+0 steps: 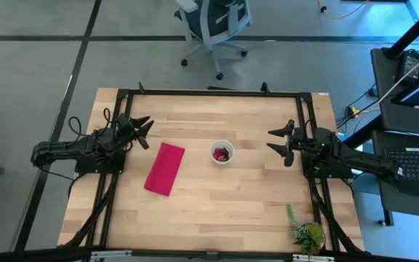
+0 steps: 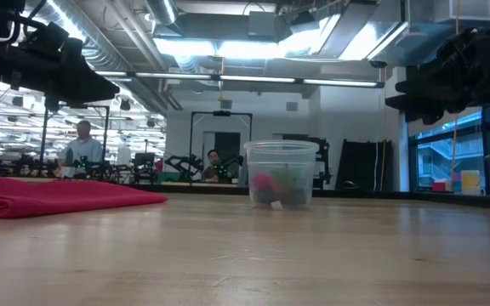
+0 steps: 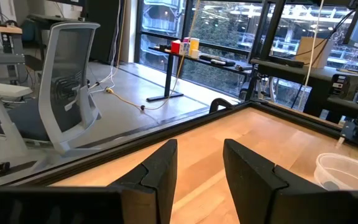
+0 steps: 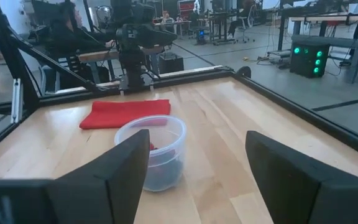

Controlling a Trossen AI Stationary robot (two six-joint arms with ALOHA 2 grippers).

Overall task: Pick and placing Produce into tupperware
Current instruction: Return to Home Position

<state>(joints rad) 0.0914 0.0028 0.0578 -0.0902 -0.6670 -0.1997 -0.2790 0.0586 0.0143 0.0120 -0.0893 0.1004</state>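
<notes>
The tupperware [image 1: 222, 152] is a small clear round cup standing on its base near the table's middle; it also shows in the low view [image 2: 280, 173] and the right wrist view [image 4: 154, 149]. Dark red and brighter red produce [image 1: 222, 153] lies inside it [image 2: 272, 187]. My left gripper [image 1: 145, 131] hovers open above the table's left side, well away from the cup. My right gripper [image 1: 280, 142] hovers open to the cup's right, pointing toward it, with a gap between them. The cup's rim [image 3: 347, 171] shows at the edge of the left wrist view.
A folded magenta cloth [image 1: 165, 168] lies flat left of the cup. A green leafy plant [image 1: 306, 233] sits at the near right corner. A black frame [image 1: 209, 92] runs along the table's far edge. An office chair [image 1: 215, 22] stands beyond it. People sit in the room behind [image 2: 82, 144].
</notes>
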